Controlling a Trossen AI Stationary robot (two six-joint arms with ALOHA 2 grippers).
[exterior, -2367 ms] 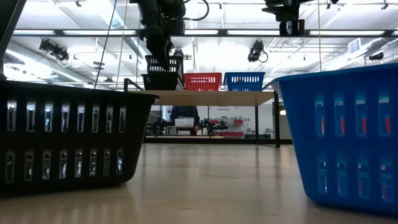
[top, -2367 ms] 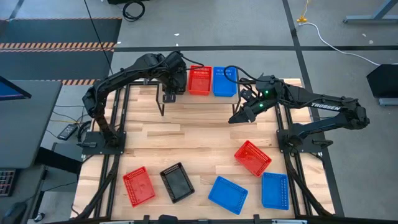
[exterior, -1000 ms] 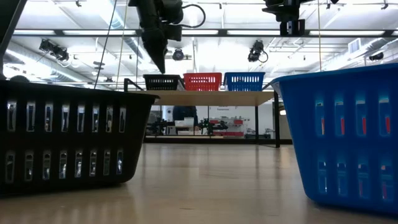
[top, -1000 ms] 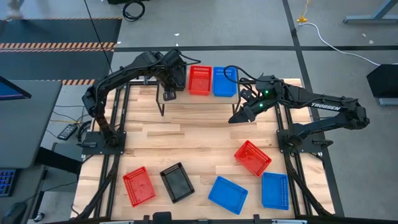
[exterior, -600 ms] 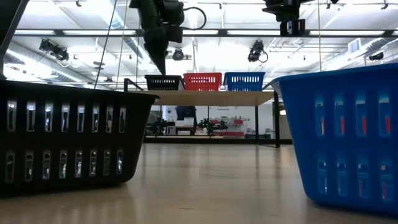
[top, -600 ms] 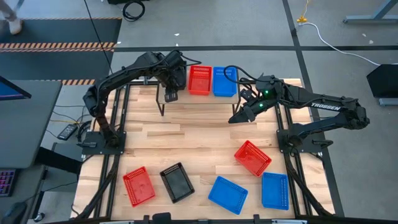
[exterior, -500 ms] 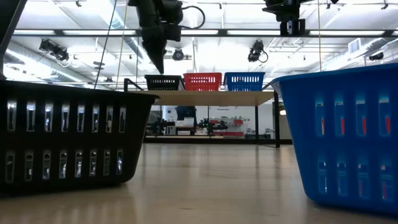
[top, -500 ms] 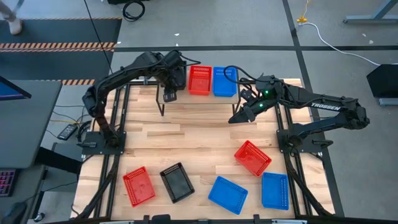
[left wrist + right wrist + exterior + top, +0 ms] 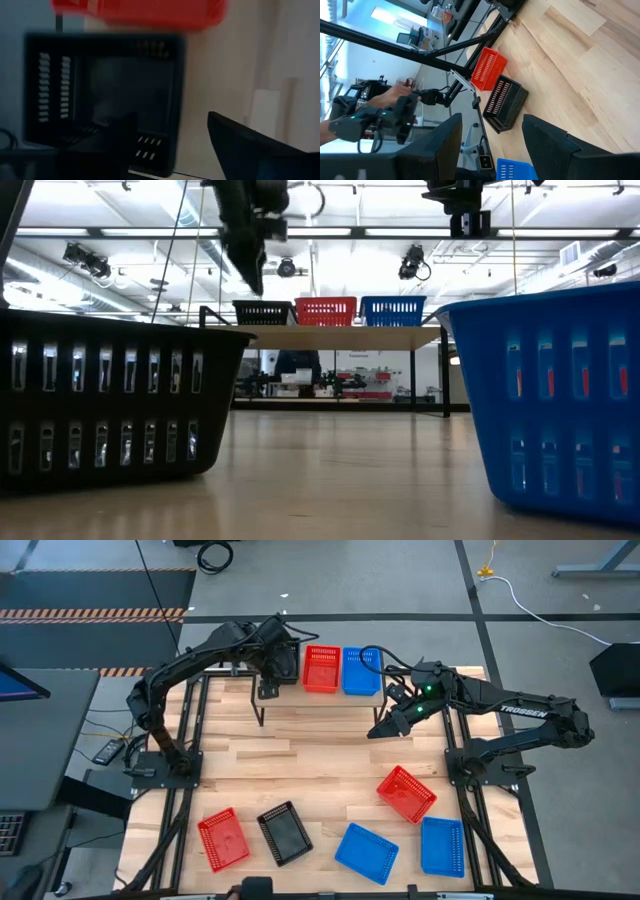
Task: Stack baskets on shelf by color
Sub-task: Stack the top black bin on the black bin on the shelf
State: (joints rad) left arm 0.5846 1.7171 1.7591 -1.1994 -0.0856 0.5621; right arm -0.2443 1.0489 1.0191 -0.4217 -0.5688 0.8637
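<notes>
On the shelf (image 9: 340,337) stand a black basket (image 9: 262,312), a red basket (image 9: 324,311) and a blue basket (image 9: 392,311), side by side on their bottoms. My left gripper (image 9: 268,685) hovers open just above the black basket (image 9: 100,95), touching nothing; the red basket (image 9: 140,12) lies beyond. My right gripper (image 9: 382,729) hangs open over the table in front of the shelf's right end. Loose on the table's near part are two red, two blue and one black basket.
Near the table's front edge lie a red basket (image 9: 223,839), a black basket (image 9: 285,833), two blue baskets (image 9: 366,853) (image 9: 442,846) and a red basket (image 9: 406,793). Bare wood (image 9: 300,755) lies between them and the shelf. Black frame rails run along both sides.
My left gripper has drawn back a little from the black basket on the shelf, toward the table's far left, opening wider. The baskets and my right arm have kept still.
</notes>
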